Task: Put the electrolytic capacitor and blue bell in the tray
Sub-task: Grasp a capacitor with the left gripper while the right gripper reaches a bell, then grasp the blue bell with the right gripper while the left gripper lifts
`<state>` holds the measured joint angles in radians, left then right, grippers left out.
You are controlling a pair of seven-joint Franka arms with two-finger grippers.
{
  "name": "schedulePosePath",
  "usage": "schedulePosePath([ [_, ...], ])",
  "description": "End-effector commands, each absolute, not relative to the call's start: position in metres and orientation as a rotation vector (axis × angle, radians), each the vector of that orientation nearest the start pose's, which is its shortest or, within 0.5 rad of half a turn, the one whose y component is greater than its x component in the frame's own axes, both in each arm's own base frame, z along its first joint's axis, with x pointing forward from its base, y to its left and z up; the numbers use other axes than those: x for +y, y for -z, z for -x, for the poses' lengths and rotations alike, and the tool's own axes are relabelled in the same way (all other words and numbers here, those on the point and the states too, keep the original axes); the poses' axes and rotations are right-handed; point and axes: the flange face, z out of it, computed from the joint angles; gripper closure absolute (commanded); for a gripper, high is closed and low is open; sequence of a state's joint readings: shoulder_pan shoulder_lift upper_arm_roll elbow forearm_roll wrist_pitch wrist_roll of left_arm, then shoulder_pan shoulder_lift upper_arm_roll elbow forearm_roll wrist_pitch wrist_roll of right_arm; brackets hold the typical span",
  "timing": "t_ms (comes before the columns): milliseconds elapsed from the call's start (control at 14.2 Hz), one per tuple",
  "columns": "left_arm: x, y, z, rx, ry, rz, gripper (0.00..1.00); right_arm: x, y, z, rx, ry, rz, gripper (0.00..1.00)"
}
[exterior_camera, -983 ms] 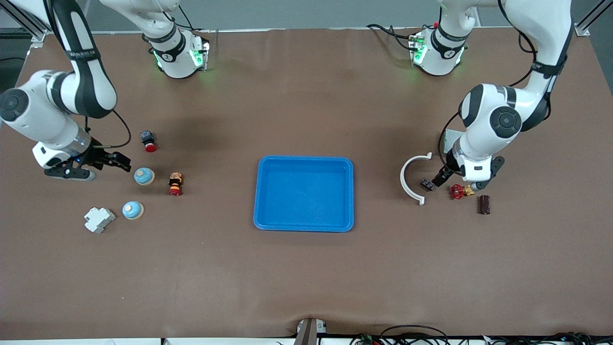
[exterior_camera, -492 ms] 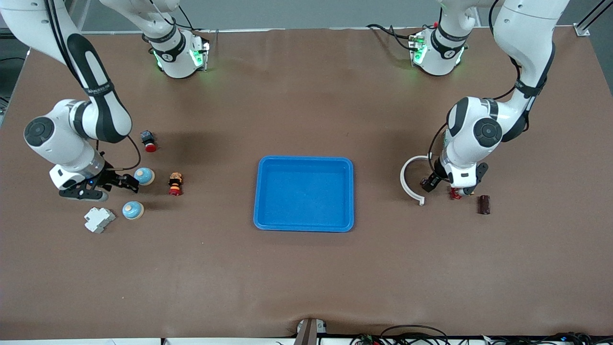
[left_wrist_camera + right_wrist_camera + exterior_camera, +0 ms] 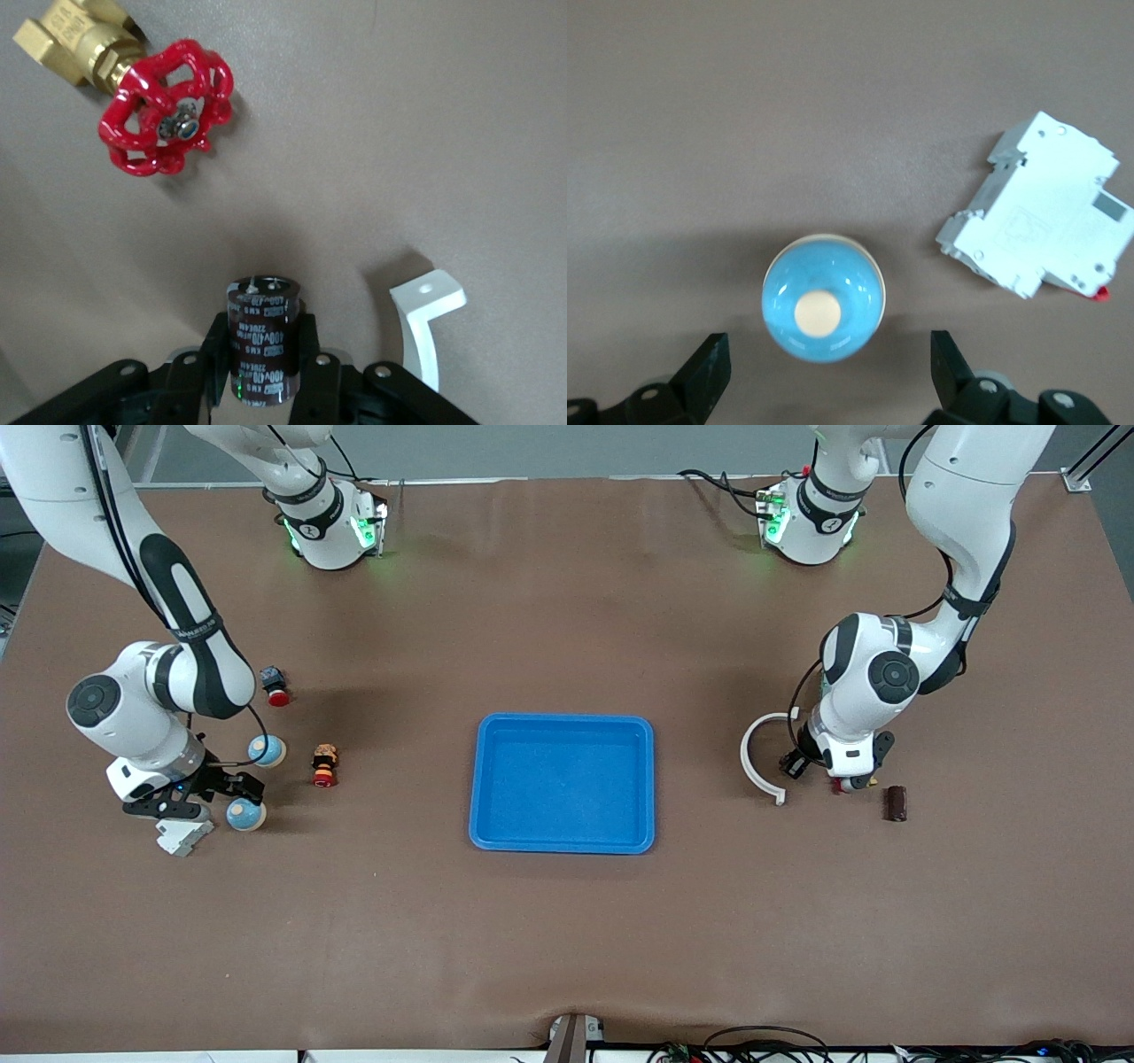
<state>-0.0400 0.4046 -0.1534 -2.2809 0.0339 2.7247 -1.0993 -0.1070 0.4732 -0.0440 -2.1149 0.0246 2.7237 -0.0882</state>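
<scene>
The bright blue tray (image 3: 564,720) lies at the table's middle. My left gripper (image 3: 793,763) is low at the table between a white curved piece and a red valve. Its jaws are shut on the dark maroon electrolytic capacitor (image 3: 263,341), pressed against both of its sides. My right gripper (image 3: 248,790) is open, just over a blue bell (image 3: 246,815) with a cream button. In the right wrist view the bell (image 3: 823,299) sits just ahead of the wide-open fingertips (image 3: 711,359). A second blue bell (image 3: 266,750) stands farther from the camera.
A red-handled brass valve (image 3: 166,106) and a white curved piece (image 3: 753,757) flank the left gripper. A dark cylinder (image 3: 897,803) lies nearby. A white circuit breaker (image 3: 1036,217) lies beside the nearer bell. A red push button (image 3: 276,687) and a small figure (image 3: 325,766) stand close by.
My right gripper moved from beside the farther bell toward the camera, to the nearer bell. My left gripper shifted toward the white curved piece and came down around the capacitor.
</scene>
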Motion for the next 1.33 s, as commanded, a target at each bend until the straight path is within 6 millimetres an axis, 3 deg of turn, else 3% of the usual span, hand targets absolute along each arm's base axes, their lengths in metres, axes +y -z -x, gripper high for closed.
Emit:
schedulePosePath([
  [0, -0.109, -0.195, -0.541, -1.441, 0.065, 2.891, 1.0, -0.086, -0.195, -0.595, 0.123, 0.227, 3.147, 0.0],
  [281, -0.119, -0.25, -0.569, -1.409, 0.069, 2.888, 1.0, -0.086, -0.19, -0.602, 0.122, 0.229, 3.147, 0.0],
  [421, -0.128, -0.277, -0.579, -1.414, 0.025, 2.873, 1.0, -0.086, -0.189, -0.604, 0.121, 0.232, 3.148, 0.12],
  [492, -0.145, -0.288, -0.58, -1.414, 0.01, 2.878, 1.0, -0.085, -0.188, -0.604, 0.119, 0.229, 3.148, 0.21],
  [562, -0.163, -0.296, -0.58, -1.424, 0.008, 2.888, 1.0, -0.084, -0.188, -0.604, 0.117, 0.229, 3.148, 0.33],
  [702, -0.198, -0.308, -0.58, -1.492, -0.003, 2.881, 1.0, -0.084, -0.188, -0.604, 0.117, 0.229, 3.148, 0.85],
  [772, -0.217, -0.314, -0.578, -1.545, -0.01, 2.873, 1.0, -0.083, -0.188, -0.604, 0.115, 0.225, 3.147, 1.0],
  [1053, -0.295, -0.298, -0.564, -1.666, -0.079, 2.819, 1.0, -0.075, -0.199, -0.606, 0.112, 0.192, 3.144, 1.0],
  [1264, -0.347, -0.291, -0.556, -1.77, -0.115, 2.767, 1.0, -0.05, -0.249, -0.613, 0.165, 0.033, 3.127, 1.0],
])
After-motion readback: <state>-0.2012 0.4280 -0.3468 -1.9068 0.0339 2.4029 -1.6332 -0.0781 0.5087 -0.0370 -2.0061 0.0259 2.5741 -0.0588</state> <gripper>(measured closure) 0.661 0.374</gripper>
